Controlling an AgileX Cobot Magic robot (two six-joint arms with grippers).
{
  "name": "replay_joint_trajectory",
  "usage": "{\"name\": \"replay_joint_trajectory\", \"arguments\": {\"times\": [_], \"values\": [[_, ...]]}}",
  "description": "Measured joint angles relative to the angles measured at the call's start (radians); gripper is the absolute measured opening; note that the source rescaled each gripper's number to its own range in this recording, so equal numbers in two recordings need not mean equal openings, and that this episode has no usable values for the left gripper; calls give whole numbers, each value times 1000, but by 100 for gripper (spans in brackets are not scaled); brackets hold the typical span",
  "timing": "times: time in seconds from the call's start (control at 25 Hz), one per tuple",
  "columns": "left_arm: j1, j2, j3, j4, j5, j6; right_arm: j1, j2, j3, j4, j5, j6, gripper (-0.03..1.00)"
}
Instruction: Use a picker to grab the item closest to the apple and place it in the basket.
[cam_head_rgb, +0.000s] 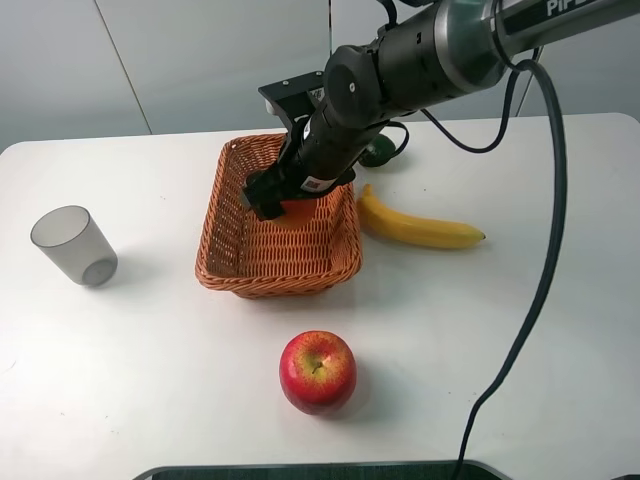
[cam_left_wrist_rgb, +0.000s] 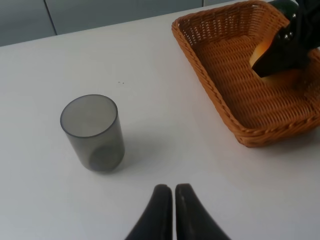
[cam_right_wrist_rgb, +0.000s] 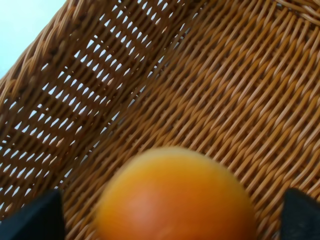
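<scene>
**Orange in the basket, my right jaws standing wide of it**

The orange (cam_right_wrist_rgb: 175, 200) sits between my right fingers (cam_right_wrist_rgb: 30, 217), low inside the wicker basket (cam_head_rgb: 215, 215) and near its back half. In the right wrist view, weave shows on both sides between fruit and fingers, so I read my right gripper (cam_head_rgb: 288, 205) as spread open and not touching the orange. The orange is blurred, and I cannot tell whether it rests on the basket floor or hangs just above it.

My left gripper (cam_left_wrist_rgb: 174, 210) is pressed closed on nothing, over the bare table (cam_head_rgb: 500, 330) near the grey cup (cam_head_rgb: 73, 245). The apple (cam_head_rgb: 318, 371) lies in front of the basket and the banana (cam_head_rgb: 415, 228) just beside its right wall.

Risks, as I judge them:
- If the orange has not settled, it may bounce or roll against a wall.
- A slanted lift could clip the fruit with a finger and drag it.
- A finger snagging the weave could shift the light basket.

The arm's upper link reads "PIPE", cut off by the frame edge. A white sticker on the wrist is too small to read.
</scene>
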Motion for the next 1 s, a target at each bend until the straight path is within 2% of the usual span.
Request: {"name": "replay_joint_trajectory", "arguments": {"times": [0.04, 0.12, 0.36, 0.48, 0.72, 1.0], "values": [[0, 0, 0, 0, 0, 0, 0, -5, 0, 0, 0, 0, 95], [0, 0, 0, 0, 0, 0, 0, -21, 0, 0, 0, 0, 99], [0, 0, 0, 0, 0, 0, -1, -111, 0, 0, 4, 2, 99], [0, 0, 0, 0, 0, 0, -31, -165, 9, 0, 43, 12, 100], [0, 0, 0, 0, 0, 0, -175, -299, 112, -2, 158, 45, 100], [0, 0, 0, 0, 0, 0, -411, -526, 294, -31, 276, 65, 100]]}}
